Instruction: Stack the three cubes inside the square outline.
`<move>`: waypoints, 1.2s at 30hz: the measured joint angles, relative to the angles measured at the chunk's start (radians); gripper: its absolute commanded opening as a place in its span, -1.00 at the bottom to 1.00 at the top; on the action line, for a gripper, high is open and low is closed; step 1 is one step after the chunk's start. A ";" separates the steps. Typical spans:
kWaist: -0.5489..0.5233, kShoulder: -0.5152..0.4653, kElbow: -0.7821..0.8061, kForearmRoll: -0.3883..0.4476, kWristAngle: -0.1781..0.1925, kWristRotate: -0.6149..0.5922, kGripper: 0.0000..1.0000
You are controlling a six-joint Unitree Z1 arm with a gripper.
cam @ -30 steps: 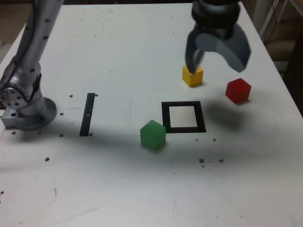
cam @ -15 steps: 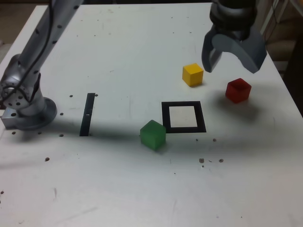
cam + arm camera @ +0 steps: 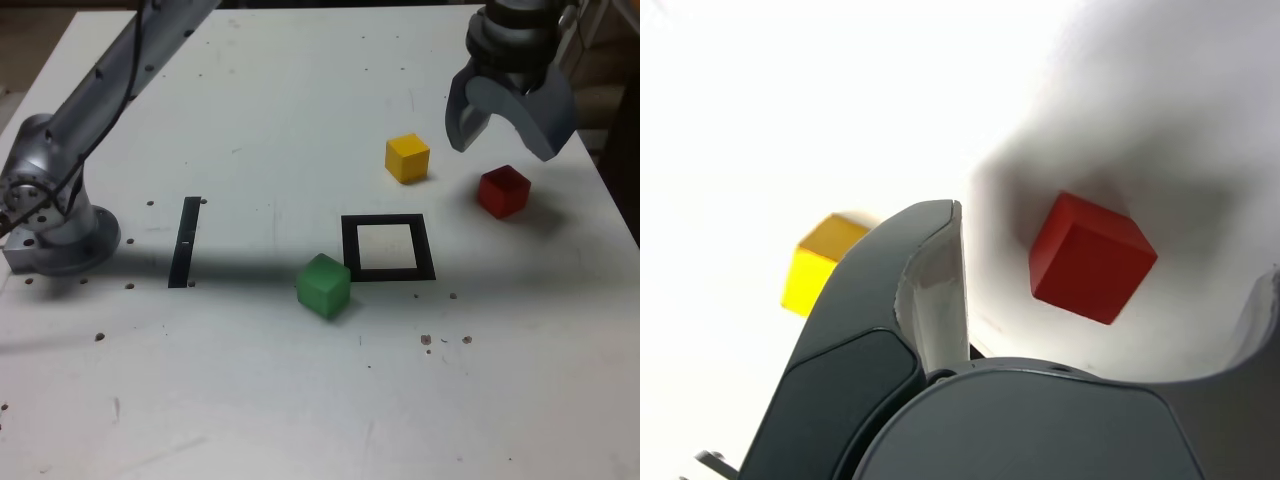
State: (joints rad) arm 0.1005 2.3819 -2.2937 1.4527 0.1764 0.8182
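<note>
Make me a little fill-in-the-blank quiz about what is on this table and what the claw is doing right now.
1. The open claw hangs above the ____ cube.
2. The cube touching the black square outline's corner is ____.
3. The number of cubes inside the outline is ____.
4. In the exterior view, the yellow cube sits on the red cube's ____ side.

Missing words: red; green; zero; left

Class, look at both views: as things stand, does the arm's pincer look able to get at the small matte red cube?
Probably yes. The pincer hangs open just above the small matte red cube, which the wrist view shows between its jaws. The yellow cube stands apart, and nothing lies between.
</note>
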 measured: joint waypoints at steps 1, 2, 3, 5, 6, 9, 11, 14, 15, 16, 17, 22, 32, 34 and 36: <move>0.000 0.003 -0.003 0.000 0.001 0.024 0.98; 0.000 0.005 -0.006 0.000 0.002 0.052 0.98; -0.001 0.007 -0.007 -0.001 0.002 0.081 0.98; -0.004 0.008 -0.009 -0.001 0.002 0.126 0.98; -0.006 0.008 -0.009 -0.001 0.002 0.139 0.98; -0.010 0.008 -0.008 -0.001 0.002 0.164 0.98; -0.011 0.008 -0.006 0.000 0.002 0.170 0.98; -0.013 0.012 -0.003 0.000 0.002 0.170 0.98; -0.015 0.014 -0.003 0.000 0.002 0.170 0.98; -0.018 0.017 -0.003 0.000 0.002 0.168 0.98; -0.022 0.019 -0.003 -0.001 0.003 0.166 0.98; -0.045 0.032 0.002 -0.009 0.016 0.146 0.95; -0.052 0.074 0.003 -0.013 0.032 0.119 0.82; -0.052 0.080 0.002 -0.015 0.034 0.117 0.78; -0.052 0.087 0.001 -0.018 0.036 0.114 0.71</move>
State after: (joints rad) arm 0.0488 2.4688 -2.2931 1.4344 0.2125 0.9318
